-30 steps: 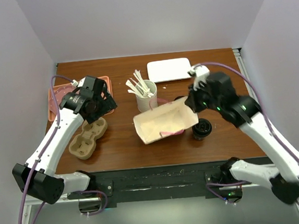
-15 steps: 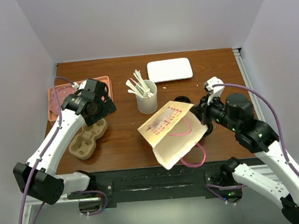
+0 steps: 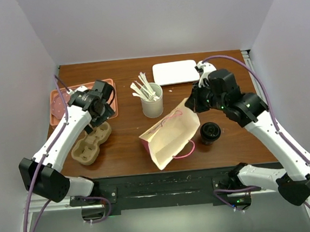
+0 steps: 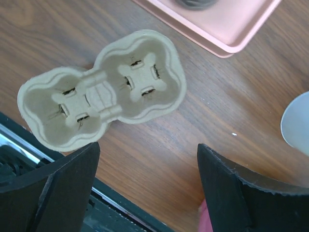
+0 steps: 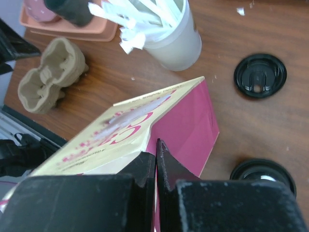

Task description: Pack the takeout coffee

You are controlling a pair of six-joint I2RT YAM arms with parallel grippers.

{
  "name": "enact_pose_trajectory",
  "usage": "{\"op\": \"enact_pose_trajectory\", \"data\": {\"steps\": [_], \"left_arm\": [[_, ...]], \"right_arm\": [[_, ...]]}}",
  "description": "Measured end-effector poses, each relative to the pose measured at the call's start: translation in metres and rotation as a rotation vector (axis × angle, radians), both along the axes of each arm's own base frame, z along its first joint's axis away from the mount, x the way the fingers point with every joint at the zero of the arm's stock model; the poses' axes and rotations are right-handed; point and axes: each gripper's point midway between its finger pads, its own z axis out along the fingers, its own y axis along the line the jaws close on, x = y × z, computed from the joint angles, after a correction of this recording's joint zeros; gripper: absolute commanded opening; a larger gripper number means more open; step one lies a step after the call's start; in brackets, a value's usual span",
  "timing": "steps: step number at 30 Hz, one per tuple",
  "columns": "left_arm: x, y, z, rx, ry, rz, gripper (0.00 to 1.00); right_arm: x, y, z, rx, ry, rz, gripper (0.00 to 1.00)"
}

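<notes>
From above, the takeout coffee (image 3: 211, 132), a short dark paper cup, stands on the wooden table (image 3: 124, 70) just right of a paper bag (image 3: 168, 137). The bag sits tilted, and what it holds cannot be told. A white cup (image 3: 153, 104) holds pale flat stirrers (image 3: 144, 87).

In the left wrist view, the left gripper (image 4: 148, 147) is spread wide and empty above a moulded pulp two-cup carrier (image 4: 104, 89) with both wells empty.

In the right wrist view, the right gripper (image 5: 155, 154) is pinched tight on the bag's cream-and-pink top edge. A loose round black lid (image 5: 260, 75) lies nearby.
</notes>
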Motion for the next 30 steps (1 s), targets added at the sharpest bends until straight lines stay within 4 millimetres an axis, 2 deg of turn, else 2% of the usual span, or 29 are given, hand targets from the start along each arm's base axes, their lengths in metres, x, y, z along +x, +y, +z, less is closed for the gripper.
{"op": "enact_pose_trajectory", "data": {"steps": [5, 12, 21, 26, 30], "left_arm": [[-0.005, 0.007, -0.008, 0.0, 0.013, 0.06, 0.86], [-0.01, 0.01, -0.014, -0.001, 0.024, 0.102, 0.85], [-0.014, 0.009, -0.023, -0.006, 0.045, 0.104, 0.85], [-0.012, 0.008, -0.028, -0.011, 0.039, 0.103, 0.81], [-0.011, 0.009, -0.042, -0.008, 0.045, 0.107, 0.81]], "right_arm": [[-0.014, -0.005, -0.017, -0.02, 0.103, -0.04, 0.0], [-0.029, 0.003, -0.029, -0.02, 0.146, -0.051, 0.0], [-0.027, -0.003, -0.035, -0.04, 0.139, -0.113, 0.0], [-0.023, -0.007, -0.036, -0.047, 0.132, -0.147, 0.0], [-0.021, -0.009, -0.036, -0.045, 0.126, -0.168, 0.0]]}}
